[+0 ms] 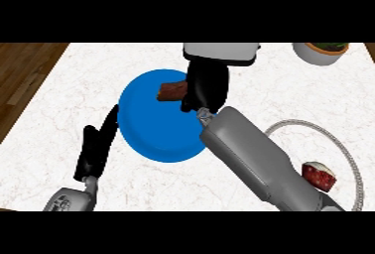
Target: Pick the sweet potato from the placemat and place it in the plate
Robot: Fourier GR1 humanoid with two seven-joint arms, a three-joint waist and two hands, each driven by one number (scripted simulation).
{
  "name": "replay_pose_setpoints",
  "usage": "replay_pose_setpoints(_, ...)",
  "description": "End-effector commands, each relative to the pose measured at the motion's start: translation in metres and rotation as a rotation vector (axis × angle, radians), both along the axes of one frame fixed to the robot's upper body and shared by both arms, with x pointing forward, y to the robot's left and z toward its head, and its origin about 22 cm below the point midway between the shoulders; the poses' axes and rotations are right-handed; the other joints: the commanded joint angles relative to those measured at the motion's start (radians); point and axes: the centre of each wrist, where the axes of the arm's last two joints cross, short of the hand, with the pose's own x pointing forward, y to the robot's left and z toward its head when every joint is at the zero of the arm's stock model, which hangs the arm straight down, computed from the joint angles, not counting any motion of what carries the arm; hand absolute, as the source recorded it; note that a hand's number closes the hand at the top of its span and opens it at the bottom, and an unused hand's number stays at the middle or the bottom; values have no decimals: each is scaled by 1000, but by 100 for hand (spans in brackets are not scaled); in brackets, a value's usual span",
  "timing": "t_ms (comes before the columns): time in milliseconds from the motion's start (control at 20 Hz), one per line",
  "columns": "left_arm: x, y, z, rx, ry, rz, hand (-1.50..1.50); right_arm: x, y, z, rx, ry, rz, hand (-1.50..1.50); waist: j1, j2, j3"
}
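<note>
**Head view: sweet potato carried over the plate, release still to come**

Head view shows the white marbled counter (88, 69) filling most of the scene, with a strip of wooden floor at the left. Next in size is the blue plate (150, 134), lying left of centre. At the right edge sits the round placemat (350, 158), partly hidden by the right forearm, with a small red-and-white food item (320, 176) resting on it. A white bowl (319, 53) of something green stands at the top right corner.

The right robot hand (205, 87) hangs above the plate's upper right part, fingers curled round the sweet potato (172, 91), whose brown end sticks out to the left over the blue surface. The left robot hand (95, 149) rests with straight fingers just beside the plate's left rim, holding nothing.

By my judgement, the pick and the carry are done; what remains is lowering, letting go inside the rim, and withdrawing the arm.
</note>
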Motion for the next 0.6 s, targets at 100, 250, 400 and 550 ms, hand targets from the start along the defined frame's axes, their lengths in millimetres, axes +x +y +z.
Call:
replay_pose_setpoints(100, 7, 3, -4, 5, -5, 18, 0, -26, 43, 20, 60, -183, -168, 150, -21, 4, -2)
replay_pose_setpoints(250, 4, 14, -4, 14, -3, 31, 0, -24, 46, 29, 81, -179, -250, 150, -28, 3, -2)
replay_pose_setpoints(400, 3, 11, 2, 0, -4, 24, 0, -18, 43, 21, 76, -162, -298, 150, -31, 6, 0)
replay_pose_setpoints(550, 0, 10, -8, -3, 2, 46, 0, -17, 41, 20, 97, -150, -324, 150, -53, 7, 0)
